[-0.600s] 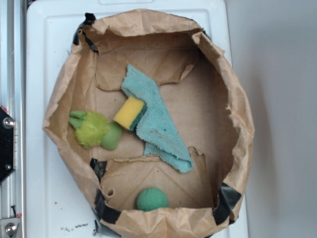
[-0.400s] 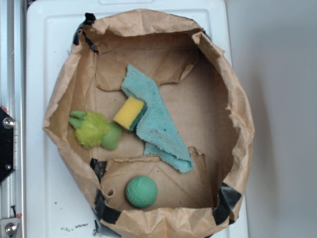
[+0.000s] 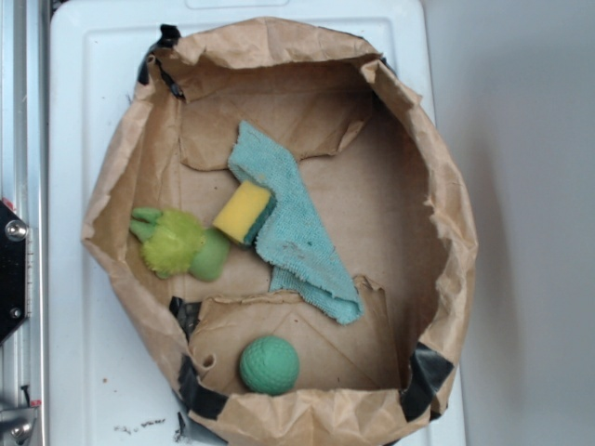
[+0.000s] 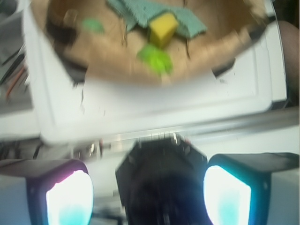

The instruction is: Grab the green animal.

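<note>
In the exterior view I see the green animal [image 3: 179, 243] at the left of the paper bag [image 3: 446, 232], just beside the yellow sponge [image 3: 244, 212]; a green ball [image 3: 269, 364] lies low in the frame. In the blurred wrist view the gripper [image 4: 149, 199] has its fingers [image 4: 69, 199] spread wide, grasping nothing; the green animal [image 4: 155, 59] sits upper centre.
</note>
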Tool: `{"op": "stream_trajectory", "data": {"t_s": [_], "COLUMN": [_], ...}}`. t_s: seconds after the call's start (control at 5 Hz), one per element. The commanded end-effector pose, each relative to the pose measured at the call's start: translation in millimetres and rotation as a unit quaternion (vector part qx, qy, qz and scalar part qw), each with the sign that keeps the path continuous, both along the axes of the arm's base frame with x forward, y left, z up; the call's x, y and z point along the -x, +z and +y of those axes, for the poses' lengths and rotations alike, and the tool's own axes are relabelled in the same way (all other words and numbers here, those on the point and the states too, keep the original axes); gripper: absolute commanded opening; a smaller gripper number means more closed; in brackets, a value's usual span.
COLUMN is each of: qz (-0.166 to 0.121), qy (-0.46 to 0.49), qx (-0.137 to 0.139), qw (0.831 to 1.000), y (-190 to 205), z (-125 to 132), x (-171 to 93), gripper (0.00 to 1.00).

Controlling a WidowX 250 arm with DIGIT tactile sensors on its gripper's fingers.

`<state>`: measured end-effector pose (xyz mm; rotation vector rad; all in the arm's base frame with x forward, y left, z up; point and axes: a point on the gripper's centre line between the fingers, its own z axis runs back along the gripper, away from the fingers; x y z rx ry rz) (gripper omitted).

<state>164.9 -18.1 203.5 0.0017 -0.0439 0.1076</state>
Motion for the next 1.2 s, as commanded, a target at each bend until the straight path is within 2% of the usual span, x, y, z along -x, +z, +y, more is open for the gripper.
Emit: {"op": "stream_trajectory", "data": {"t_s": [0.0,0.2,0.4,0.6,0.8,1.0], "qz": [-0.035,-0.07,-0.076,-0.073,-0.046,-0.038], "qy": [0.014,0.003,-0.017,-0.039,-0.055,-0.067], "qx": [-0.014,-0.037,-0.048,-0.047,-0.02,-0.025], "qw": [0.999,0.997,0.996,0.995,0.997,0.997], "y": [-17,-28,-50,-72,-94,-112], "z": [9,19,26,34,31,28], "x": [-79,-87,-95,-93,-90,-89], "gripper": [1.0,1.0,1.0,1.0,1.0,1.0]}}
